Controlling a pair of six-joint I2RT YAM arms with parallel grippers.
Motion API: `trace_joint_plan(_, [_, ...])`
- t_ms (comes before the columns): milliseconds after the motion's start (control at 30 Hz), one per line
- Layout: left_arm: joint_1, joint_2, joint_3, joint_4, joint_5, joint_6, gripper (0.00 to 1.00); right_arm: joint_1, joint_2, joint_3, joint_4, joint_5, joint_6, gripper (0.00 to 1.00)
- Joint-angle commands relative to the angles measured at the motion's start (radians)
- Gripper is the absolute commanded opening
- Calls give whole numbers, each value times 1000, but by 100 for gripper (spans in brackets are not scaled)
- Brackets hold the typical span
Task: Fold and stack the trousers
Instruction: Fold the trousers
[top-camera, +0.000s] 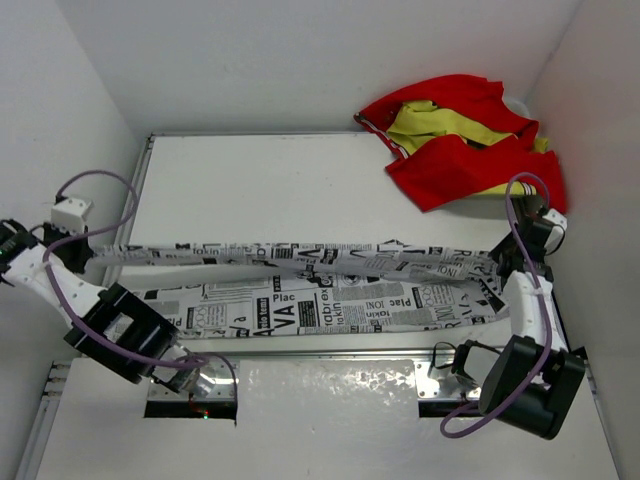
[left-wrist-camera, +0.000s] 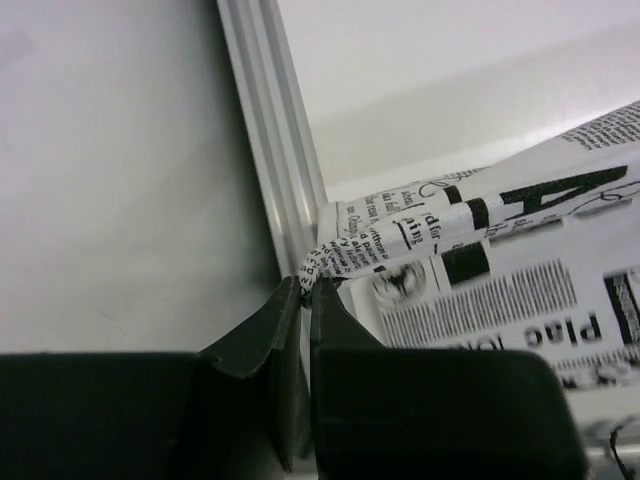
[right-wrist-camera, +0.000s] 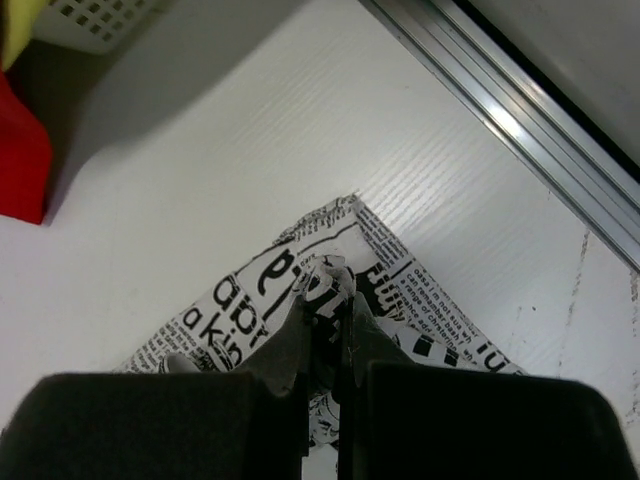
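Note:
The newspaper-print trousers (top-camera: 300, 290) lie stretched across the table from left to right, with one edge lifted and pulled taut between my two grippers. My left gripper (top-camera: 88, 258) is shut on the left end of the trousers (left-wrist-camera: 345, 255), at the table's left rail. My right gripper (top-camera: 503, 268) is shut on a bunched corner at the right end of the trousers (right-wrist-camera: 330, 278), lifted a little above the table.
A red and yellow cloth heap (top-camera: 460, 145) lies at the back right, on a white mesh basket (right-wrist-camera: 95, 20). Aluminium rails (left-wrist-camera: 280, 170) edge the table at left and at right (right-wrist-camera: 520, 130). White walls enclose the table.

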Motion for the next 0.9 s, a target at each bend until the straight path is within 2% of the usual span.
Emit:
trace_joint_plan(0, [101,-16,-122,5,-39,181,0,-5,-45,-54,29,77,3,0])
trace_joint_plan(133, [284,-13,-246,-102,-90,501,0,-5,-77,-110,10,98,16,0])
trace_joint_plan(300, [398,38,-343,-42,-193,610,0,-7,-75,-162,-11,161,25,0])
trace_joint_plan(400, [409,73,-314,-68,-187,625,0,-10,-71,-170,-5,167,22,0])
trace_joint_plan(600, [409,75,-329,-128,-170,767,0,-13,-78,-150,-49,230,7,0])
trace_joint_plan(800, [409,84,-354,-65,-211,751,0,-13,-137,-151,-92,324,-1,0])
trace_joint_plan(833, [409,90,-356,-68,-226,757,8,-12,-135,-154,-94,322,2,5])
trace_joint_plan(867, [409,95,-356,-76,-264,768,15,-12,-134,-166,-92,316,8,15])
